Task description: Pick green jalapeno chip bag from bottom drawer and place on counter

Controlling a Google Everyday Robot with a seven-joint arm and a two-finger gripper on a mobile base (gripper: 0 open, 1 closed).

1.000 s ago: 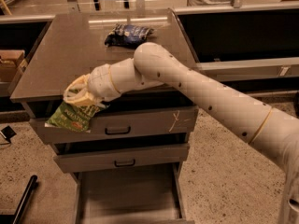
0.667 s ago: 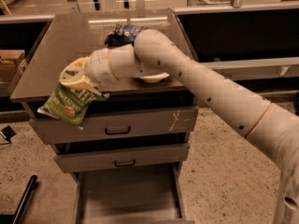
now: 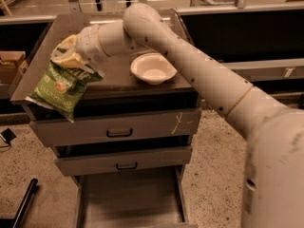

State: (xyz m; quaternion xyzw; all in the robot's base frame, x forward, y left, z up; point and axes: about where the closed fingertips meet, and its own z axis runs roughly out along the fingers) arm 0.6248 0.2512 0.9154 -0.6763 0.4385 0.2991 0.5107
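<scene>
One arm [image 3: 190,65] ends in one gripper [image 3: 68,58], hanging over the left front corner of the one counter [image 3: 111,80]. The claw's two fingers are clamped on the top of the one green jalapeno chip bag [image 3: 59,87], which dangles just beneath it. One white bowl [image 3: 153,68] sits to the claw's right. Below the claw are three drawers: two upper drawers [image 3: 118,125], each with one black handle [image 3: 119,133], and one bottom drawer [image 3: 128,198], pulled open. One cardboard box [image 3: 10,65] lies to the claw's left.

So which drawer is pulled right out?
The bottom drawer, floor exposed; both handled drawers above aren't. The pincer holds the green bag at the counter's left edge.
</scene>
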